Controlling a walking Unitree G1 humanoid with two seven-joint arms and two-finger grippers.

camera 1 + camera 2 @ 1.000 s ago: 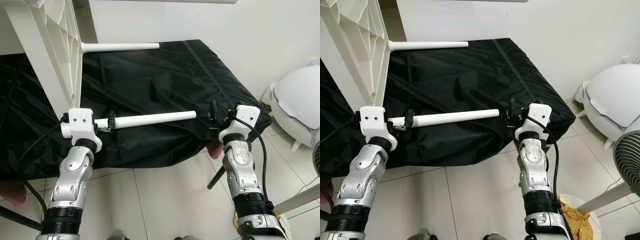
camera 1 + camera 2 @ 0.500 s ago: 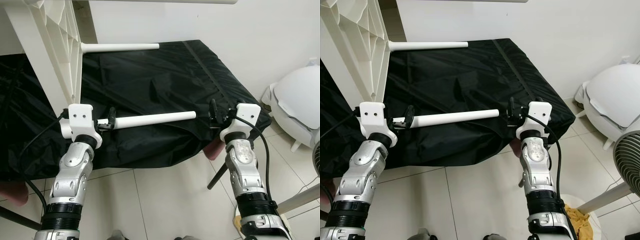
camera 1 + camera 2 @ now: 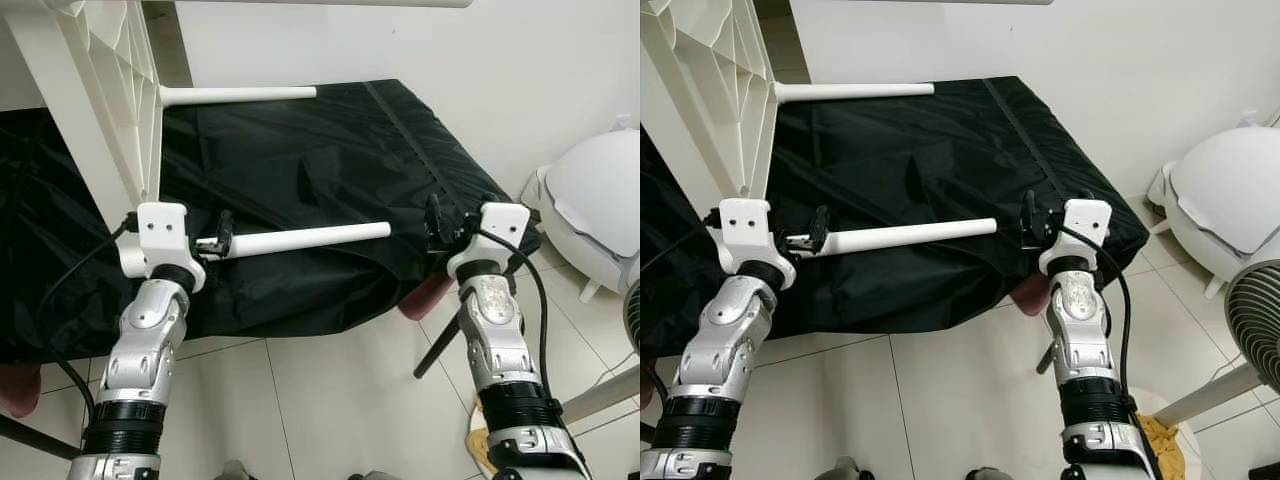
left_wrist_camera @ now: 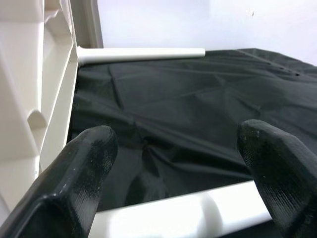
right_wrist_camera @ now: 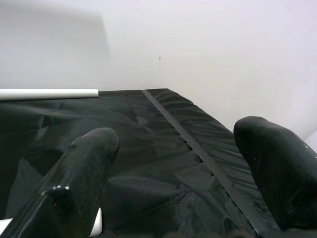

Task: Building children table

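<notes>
Two white table legs (image 3: 305, 238) mark the scene: one juts from the upended white tabletop (image 3: 95, 110), the other, also attached, lies near the black cover's (image 3: 330, 160) front edge, apparently between the left gripper's (image 3: 222, 238) spread fingers; right gripper (image 3: 432, 220) open, at its tip.

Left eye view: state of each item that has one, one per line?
White plastic tabletop: tipped on edge on the black cloth.
Upper white cylindrical leg: attached to the tabletop, sticking out sideways.
Lower white cylindrical leg: attached to the tabletop, sticking out sideways over the black cloth cover.
Left end effector: open, astride the lower leg's near end.
Right end effector: open, holding nothing, past the leg's far end.
</notes>
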